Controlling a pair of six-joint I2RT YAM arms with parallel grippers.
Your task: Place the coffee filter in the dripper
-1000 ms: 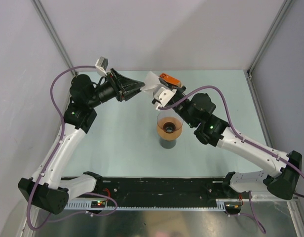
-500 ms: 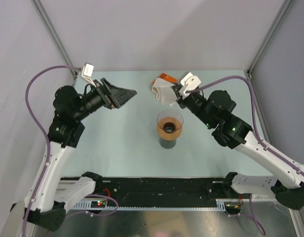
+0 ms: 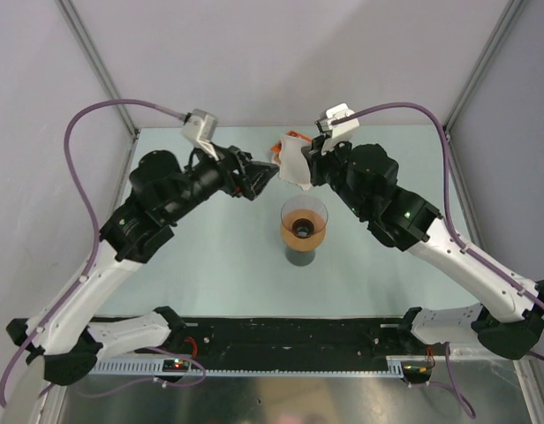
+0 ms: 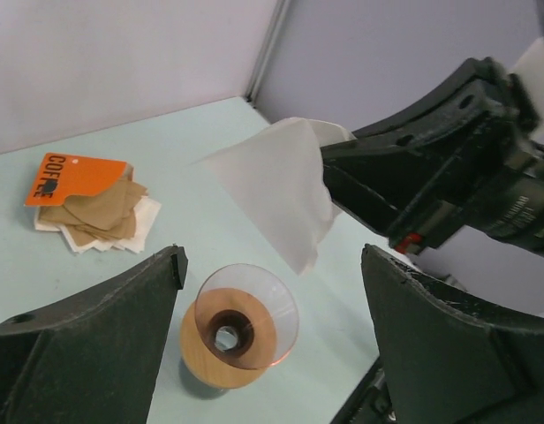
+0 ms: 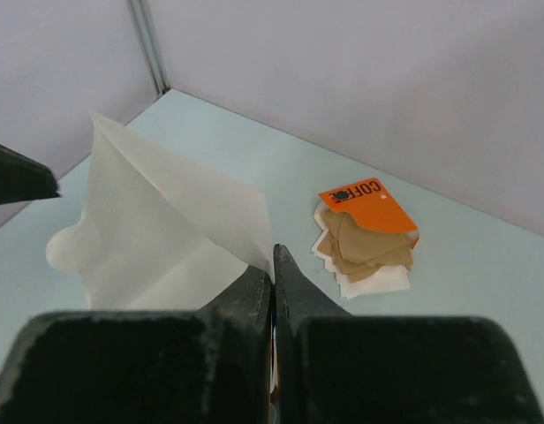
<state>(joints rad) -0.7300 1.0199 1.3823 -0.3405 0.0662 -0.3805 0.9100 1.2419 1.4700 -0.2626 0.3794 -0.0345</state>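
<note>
The coffee filter (image 3: pixel 292 162) is a thin white paper, partly spread, held in the air above and behind the dripper; it also shows in the left wrist view (image 4: pixel 276 185) and the right wrist view (image 5: pixel 157 230). My right gripper (image 3: pixel 305 168) (image 5: pixel 273 256) is shut on the filter's edge. The dripper (image 3: pixel 304 216) (image 4: pixel 254 300), a clear pinkish funnel, sits upright in a tan wooden ring (image 4: pixel 221 353) on a dark cup (image 3: pixel 302 257). My left gripper (image 3: pixel 259 179) (image 4: pixel 272 265) is open and empty, just left of the filter, apart from it.
An orange pack (image 4: pixel 73 179) (image 5: pixel 369 203) lies on a pile of brown papers (image 4: pixel 100 212) (image 5: pixel 365 243) and white ones at the back of the table (image 3: pixel 210 256), behind the filter. Grey walls close the back and sides.
My left gripper drew back left, then swung right again, close to the filter. My right gripper moved a little with the filter, which now hangs more upright.
</note>
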